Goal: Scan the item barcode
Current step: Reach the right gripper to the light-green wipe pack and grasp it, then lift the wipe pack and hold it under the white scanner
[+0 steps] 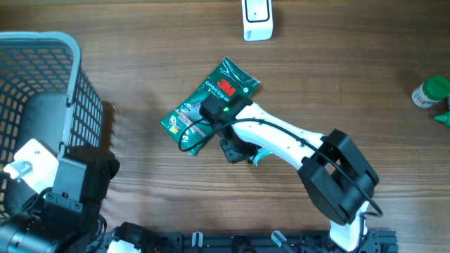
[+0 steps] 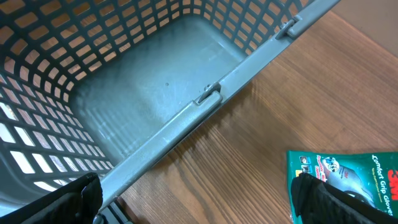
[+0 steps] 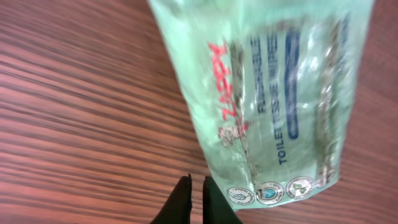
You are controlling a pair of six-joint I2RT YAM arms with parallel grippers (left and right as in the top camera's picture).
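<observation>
The item is a green 3M pack [image 1: 223, 86] lying flat mid-table, also seen at the lower right of the left wrist view [image 2: 348, 171]. My right gripper [image 1: 246, 154] is beside it. In the right wrist view a pale green printed pack [image 3: 280, 87] fills the upper right. The right gripper [image 3: 198, 186] is shut there beside the pack's lower-left corner, with only wood showing in the thin slit between its fingers. My left gripper [image 2: 196, 199] is open above bare wood by the basket. No barcode shows in any view.
A white scanner [image 1: 257, 20] stands at the table's far edge. A grey mesh basket [image 1: 70, 77] takes up the left side, its rim [image 2: 205, 99] crossing the left wrist view. A green-capped bottle [image 1: 430, 91] stands at the right edge.
</observation>
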